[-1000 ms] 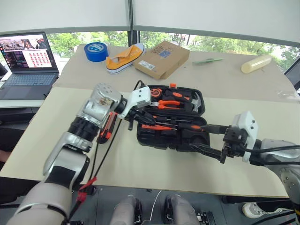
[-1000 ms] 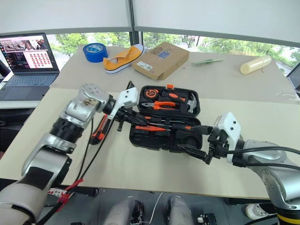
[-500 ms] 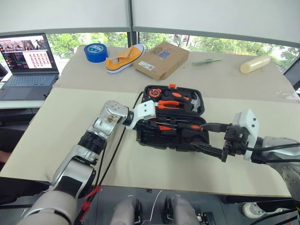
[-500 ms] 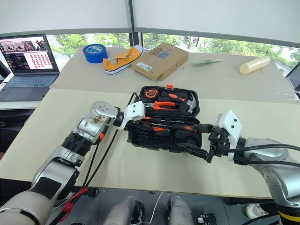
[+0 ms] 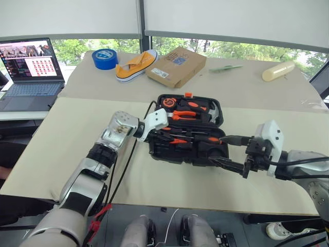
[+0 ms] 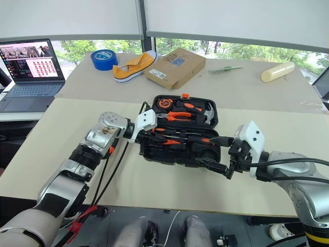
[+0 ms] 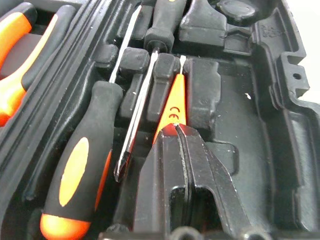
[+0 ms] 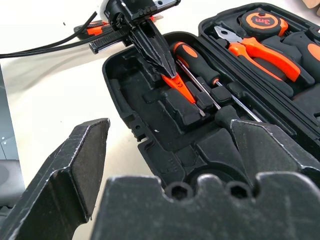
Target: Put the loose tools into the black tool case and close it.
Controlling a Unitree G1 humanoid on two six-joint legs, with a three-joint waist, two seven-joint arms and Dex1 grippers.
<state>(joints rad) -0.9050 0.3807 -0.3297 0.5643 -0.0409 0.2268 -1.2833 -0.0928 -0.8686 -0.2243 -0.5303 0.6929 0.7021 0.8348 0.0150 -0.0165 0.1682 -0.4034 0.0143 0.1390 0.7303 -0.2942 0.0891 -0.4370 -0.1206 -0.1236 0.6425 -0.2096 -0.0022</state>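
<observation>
Black tool case [image 5: 187, 135] lying open at the centre of the frame on the beige table [image 5: 61, 128]. Left gripper [image 8: 169, 70] reaching into the left side of the front half, fingers pressed together on the handle end of the thin orange tester screwdriver [image 7: 171, 107], the blade resting in a slot beside two orange-and-black-handled screwdrivers [image 7: 77, 170]. Right gripper [image 5: 230, 152] at lower right, just beside the case's front right corner, fingers spread wide, holding nothing. Orange-black utility knife [image 8: 95, 30] on the table just left of the case
</observation>
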